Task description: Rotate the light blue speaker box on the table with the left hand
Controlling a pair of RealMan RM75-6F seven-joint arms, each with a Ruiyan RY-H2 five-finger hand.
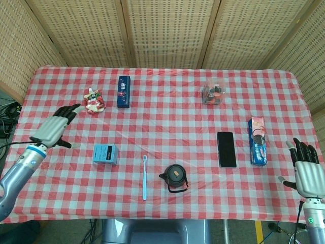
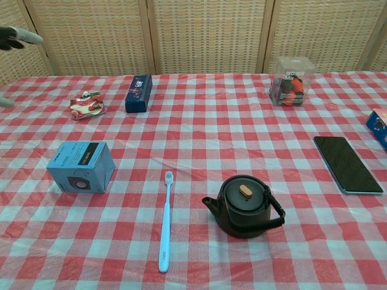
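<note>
The light blue speaker box [image 1: 105,153] [image 2: 81,167] lies on the checked tablecloth at the front left, its round speaker face toward the chest camera and a dark label on top. My left hand [image 1: 55,128] hovers open to the left of the box and well apart from it, fingers spread; in the chest view only its fingertips [image 2: 14,37] show at the top left corner. At the front right edge of the table my right hand [image 1: 306,172] stays open and holds nothing.
A light blue toothbrush [image 1: 144,176] lies right of the box, then a black teapot [image 1: 175,178]. A phone [image 1: 226,149] and a blue snack box [image 1: 257,140] lie at the right. At the back are a candy wrapper [image 1: 94,99], a dark blue box [image 1: 123,91] and a clear container [image 1: 212,93].
</note>
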